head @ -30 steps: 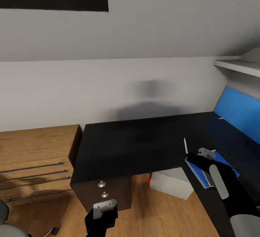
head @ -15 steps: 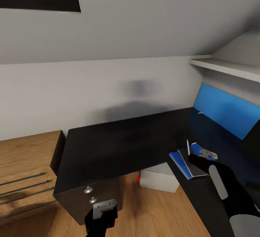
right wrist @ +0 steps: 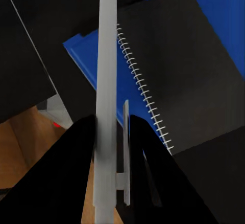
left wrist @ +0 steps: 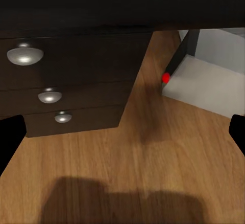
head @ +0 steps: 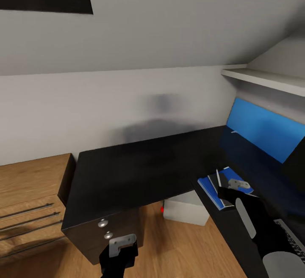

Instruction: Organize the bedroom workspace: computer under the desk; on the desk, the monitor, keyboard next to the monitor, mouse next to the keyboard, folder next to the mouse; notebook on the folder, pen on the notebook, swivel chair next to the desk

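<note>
My right gripper (head: 222,190) is shut on the slim white pen (head: 218,177), holding it just above the grey spiral-bound notebook (head: 214,183). The notebook lies on the blue folder (head: 204,186), on the right wing of the black desk (head: 140,168). In the right wrist view the pen (right wrist: 106,96) runs between the black fingers (right wrist: 76,162), over the notebook (right wrist: 184,70) and folder (right wrist: 84,50). The light grey computer (head: 186,211) stands under the desk, its red light showing. Low in front of the desk drawers my left gripper (head: 121,248) is open and holds nothing. The keyboard's corner (head: 292,235) shows at the right edge.
A light-wood dresser (head: 29,193) with bar handles stands left of the desk. Black drawers with silver knobs (left wrist: 24,55) face my left gripper over wood floor (left wrist: 132,173). A blue back panel (head: 262,127) and a white shelf (head: 262,79) rise at the right.
The view swung right, so the desk and dresser shifted left in the picture. My right gripper has come down slightly with the pen over the notebook. The left gripper has not moved.
</note>
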